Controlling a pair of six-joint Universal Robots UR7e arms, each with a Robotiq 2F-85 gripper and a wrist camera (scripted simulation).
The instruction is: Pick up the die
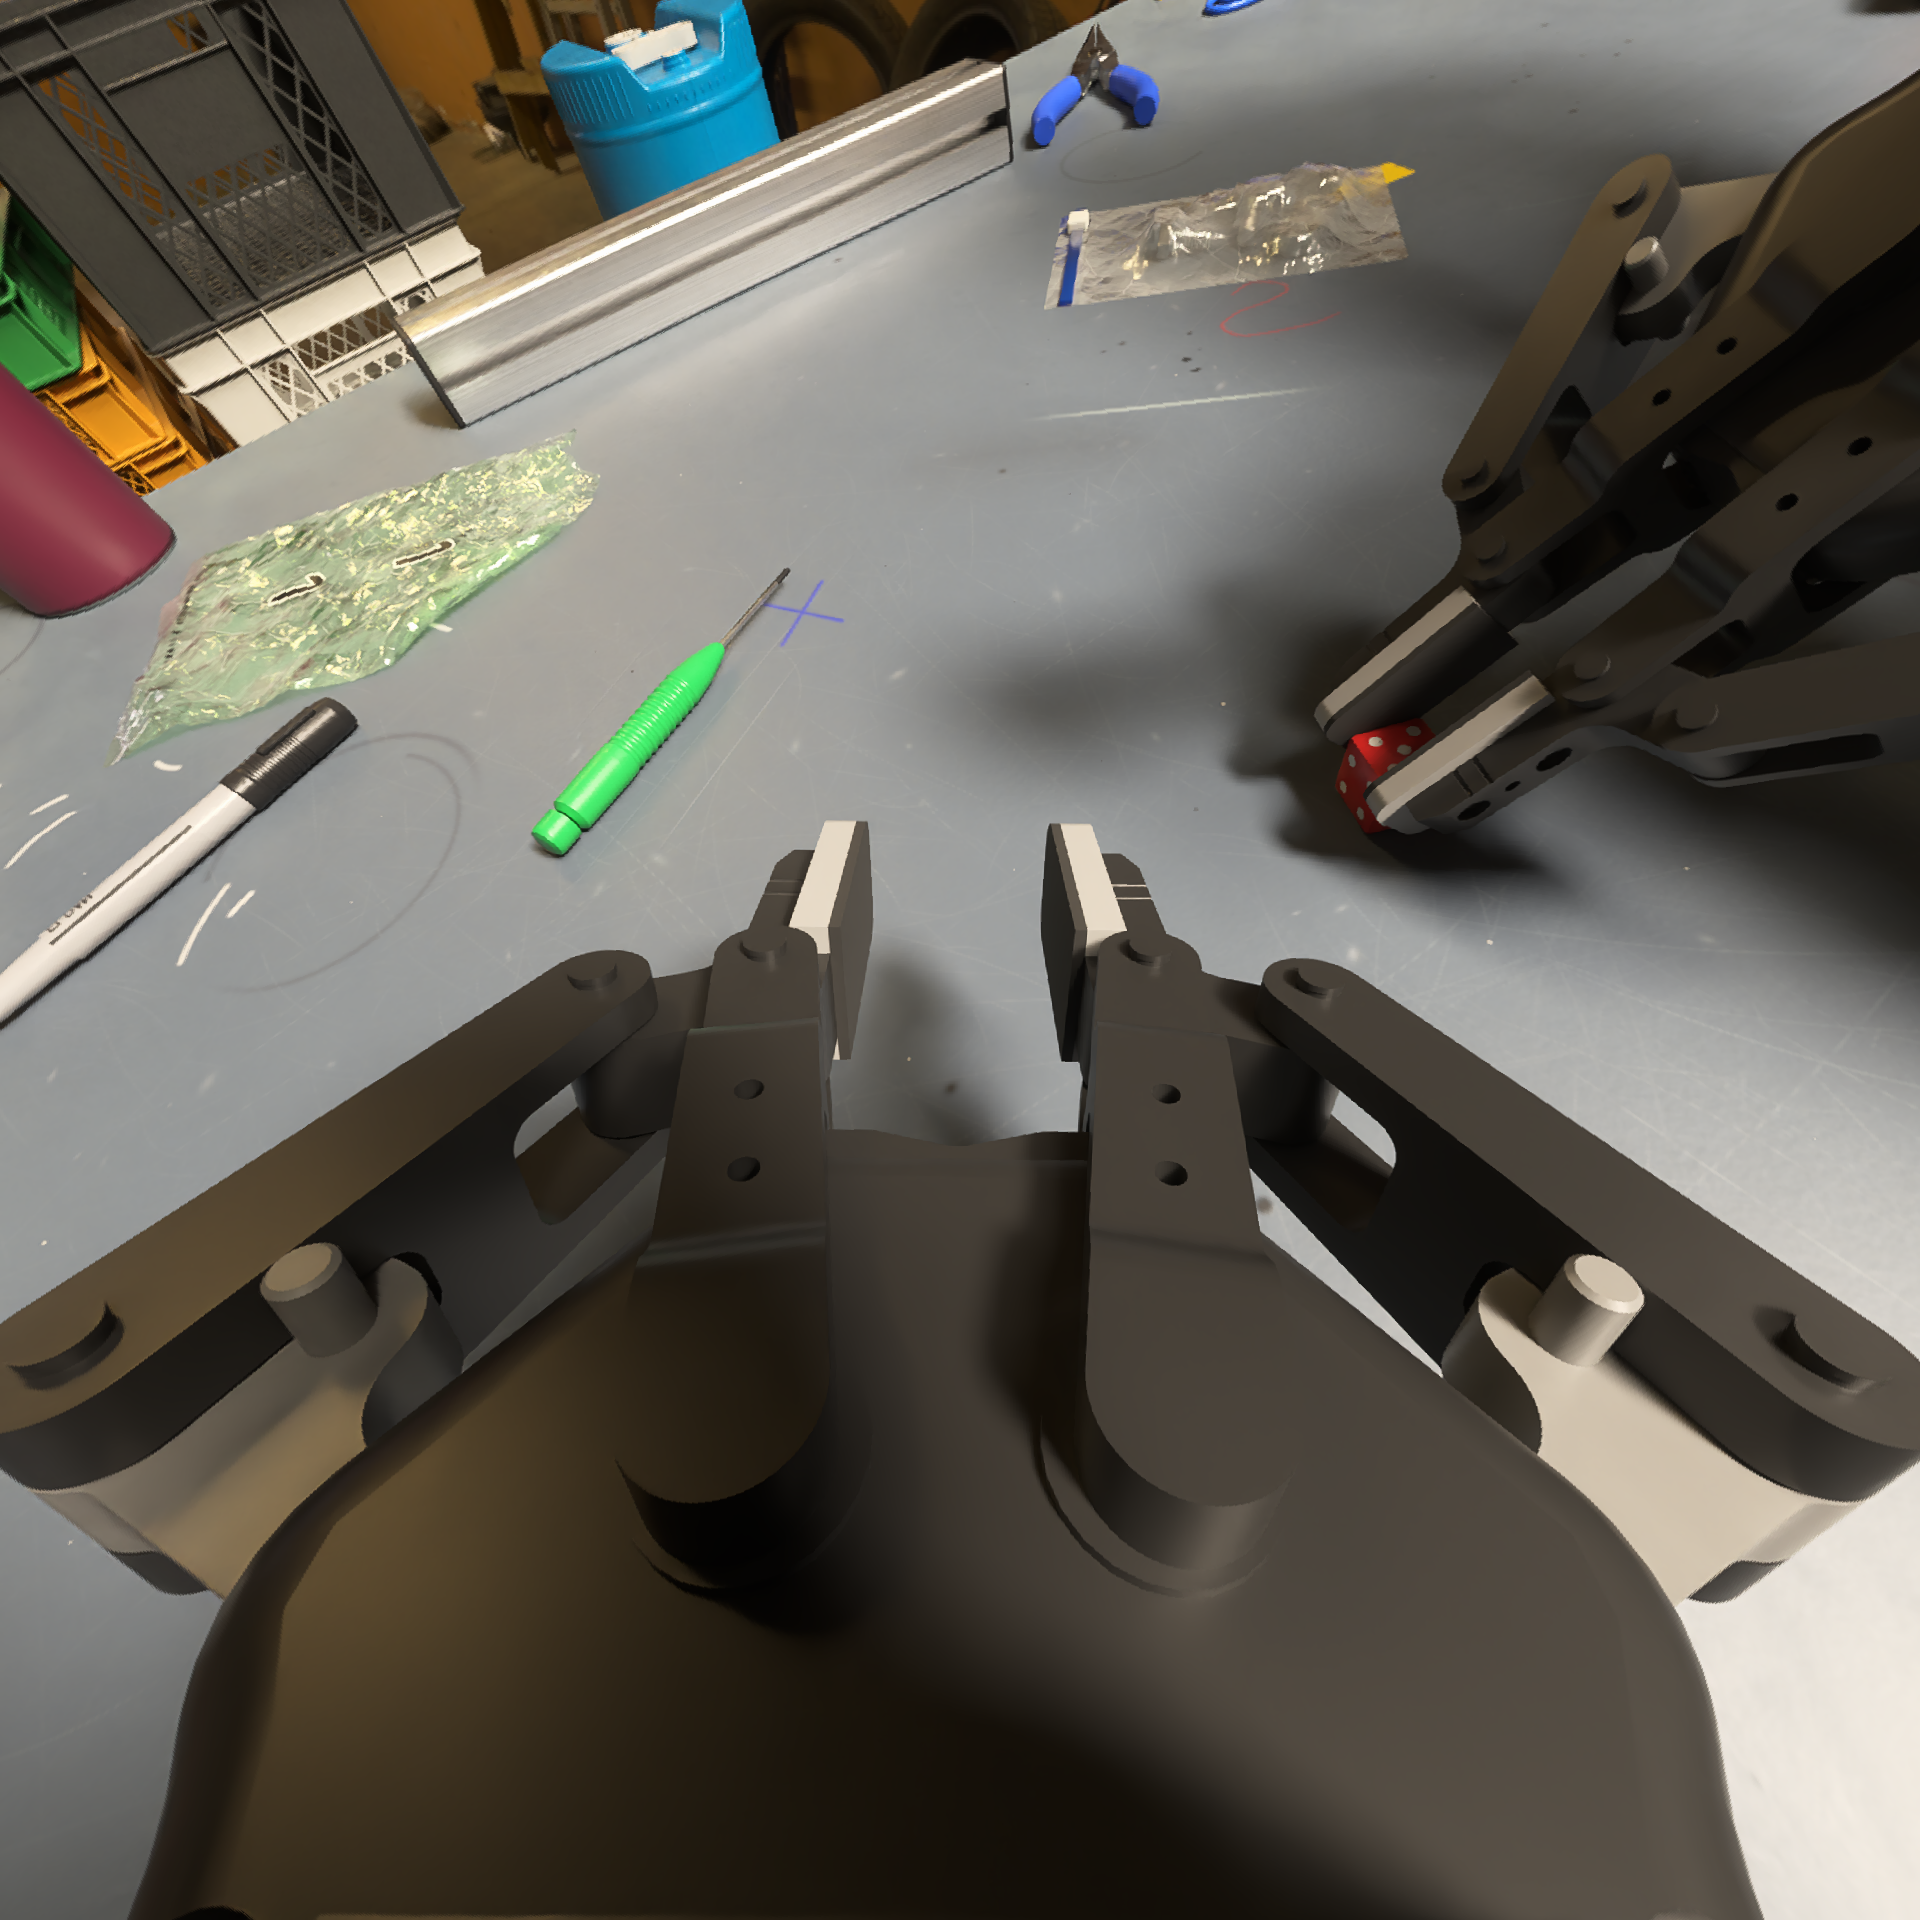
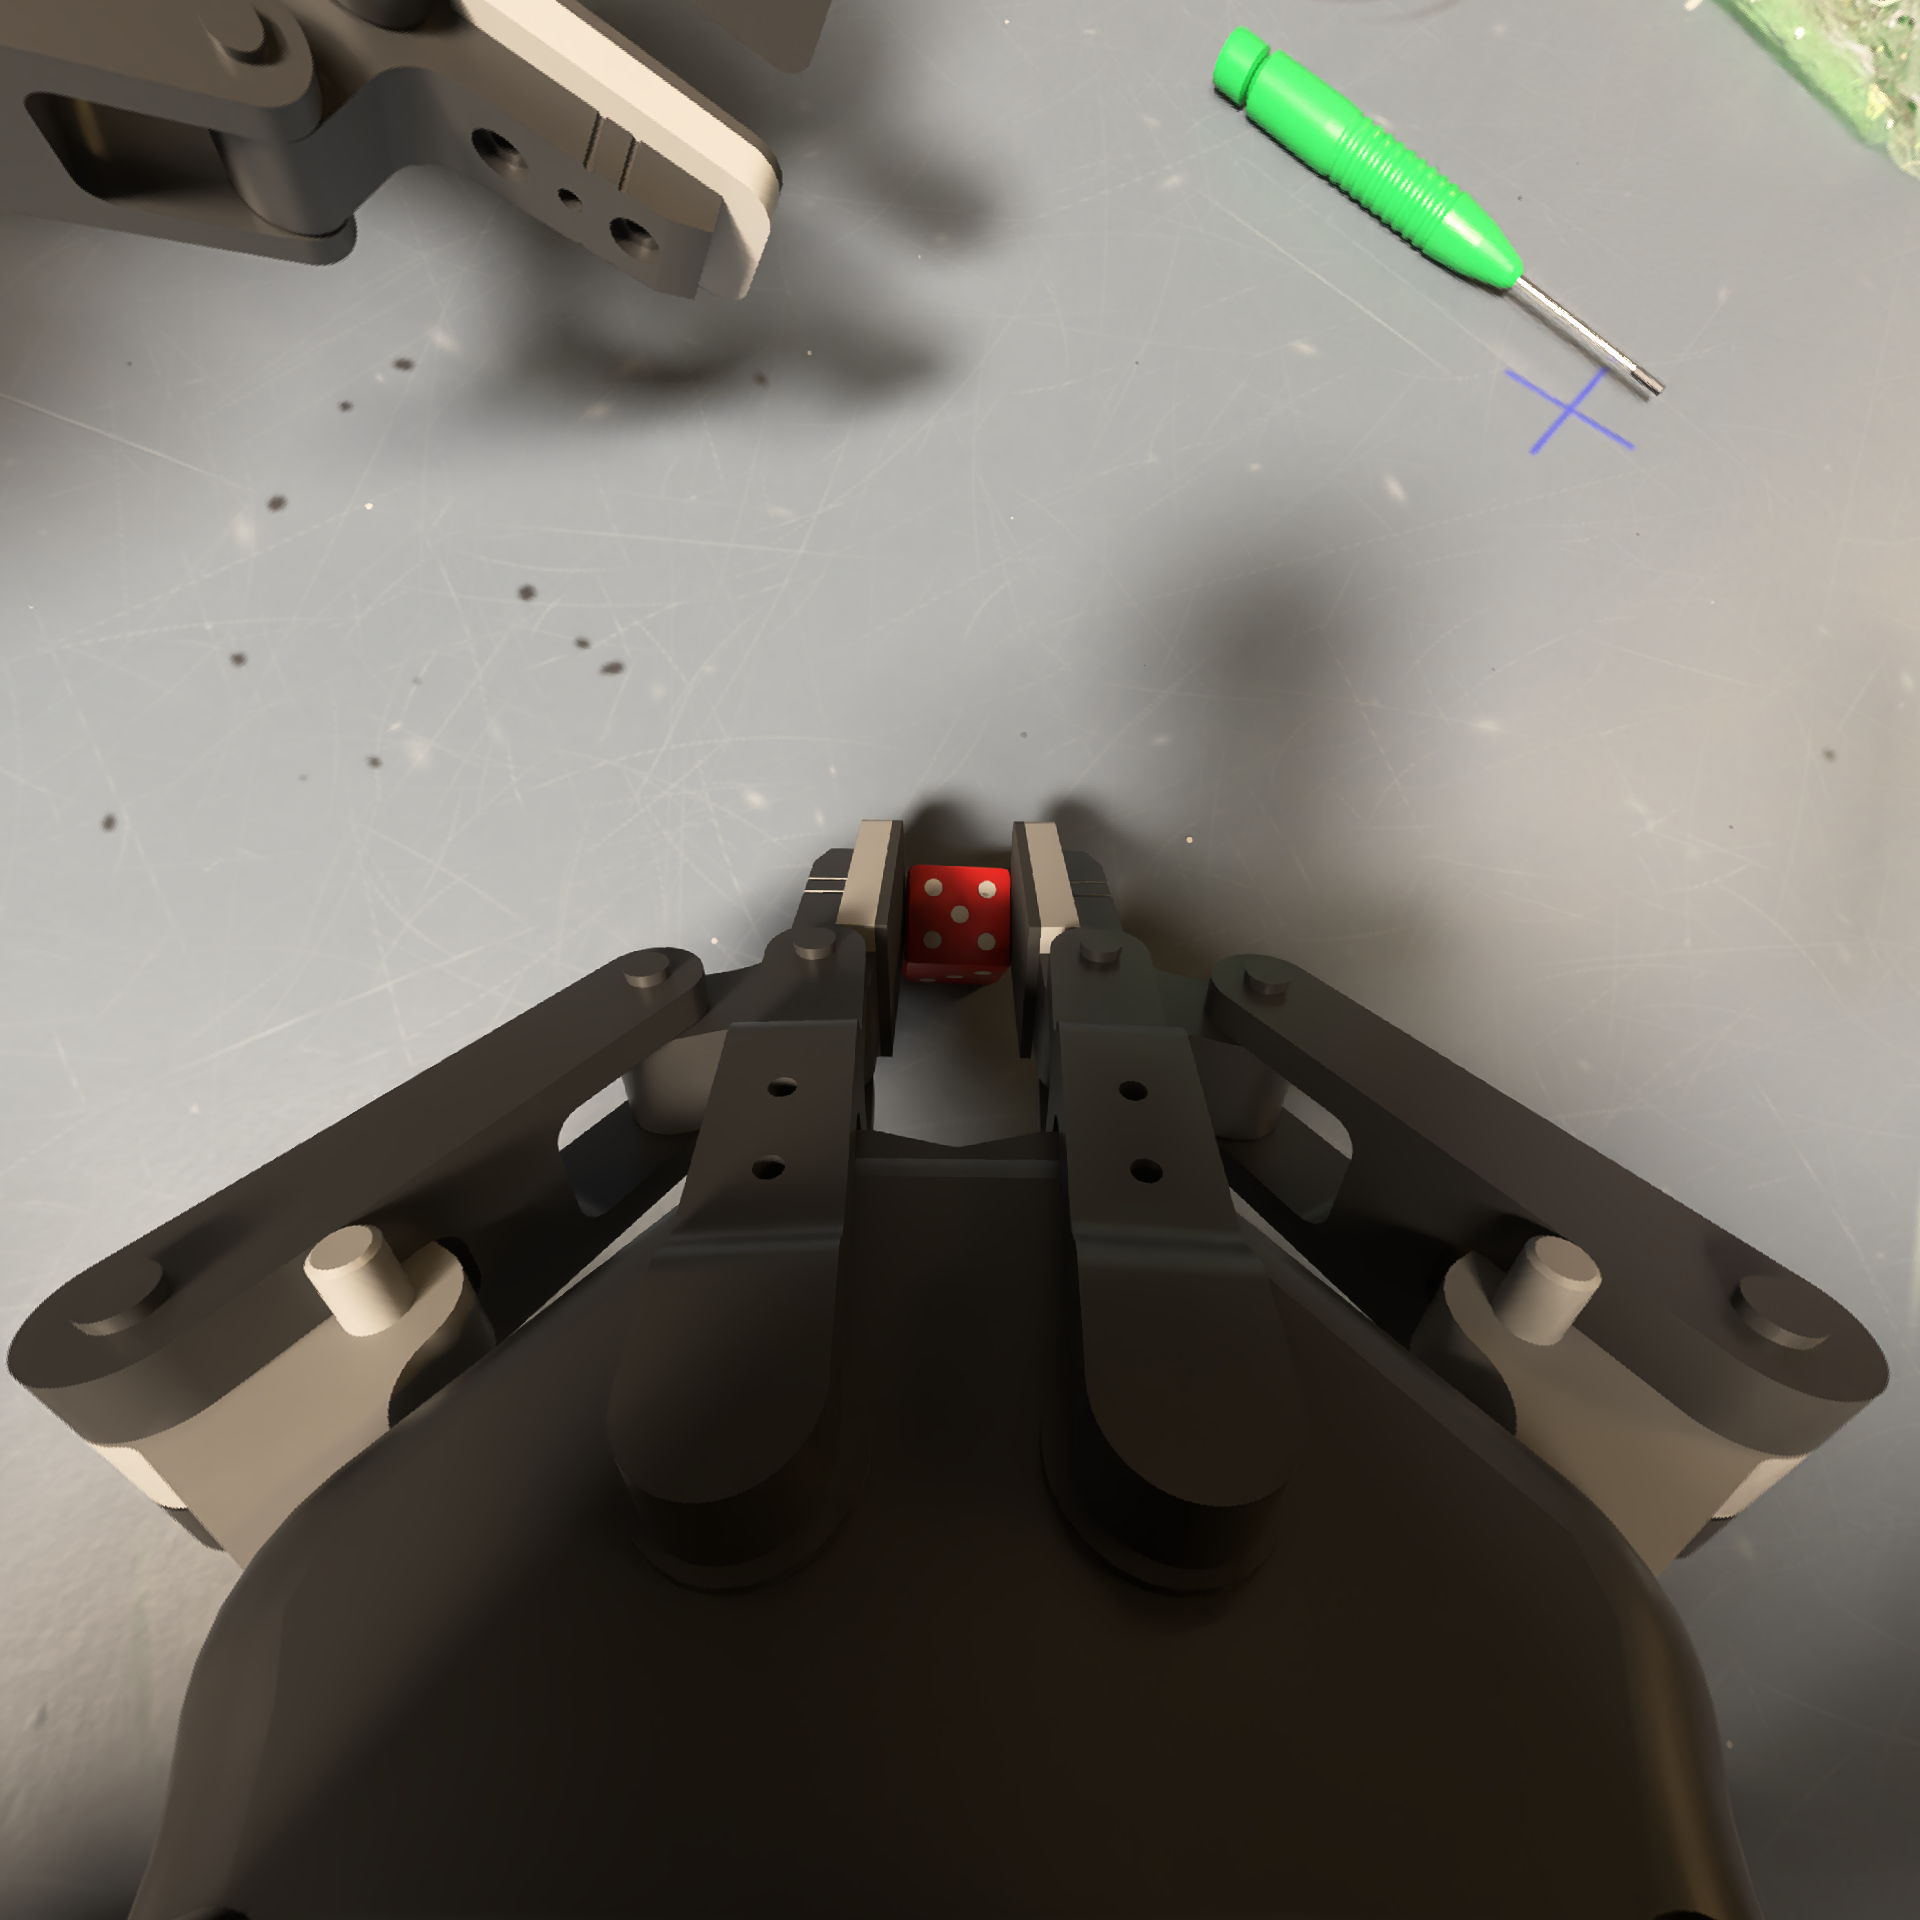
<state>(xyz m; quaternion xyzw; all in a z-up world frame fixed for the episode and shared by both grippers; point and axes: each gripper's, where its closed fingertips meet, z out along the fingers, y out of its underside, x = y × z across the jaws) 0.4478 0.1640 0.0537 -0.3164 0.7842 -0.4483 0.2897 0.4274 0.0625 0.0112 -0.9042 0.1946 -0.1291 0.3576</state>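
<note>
The red die (image 2: 958, 920) with white pips sits between the two pads of my right gripper (image 2: 958, 842), and both pads press its sides. In the left wrist view the die (image 1: 1369, 764) shows low at the grey table, held by the right gripper (image 1: 1359, 767) at the right. I cannot tell whether it is off the surface. My left gripper (image 1: 956, 831) is open and empty, hovering over bare table to the left of the die. One of its fingers (image 2: 717, 187) shows at the top left of the right wrist view.
A green screwdriver (image 1: 634, 743) lies by a blue cross mark (image 1: 805, 613). A marker pen (image 1: 177, 842), a green foil bag (image 1: 353, 592), a clear bag (image 1: 1226, 234), blue pliers (image 1: 1096, 88) and a metal bar (image 1: 717, 239) lie farther off. Crates (image 1: 208, 177) stand beyond the table edge.
</note>
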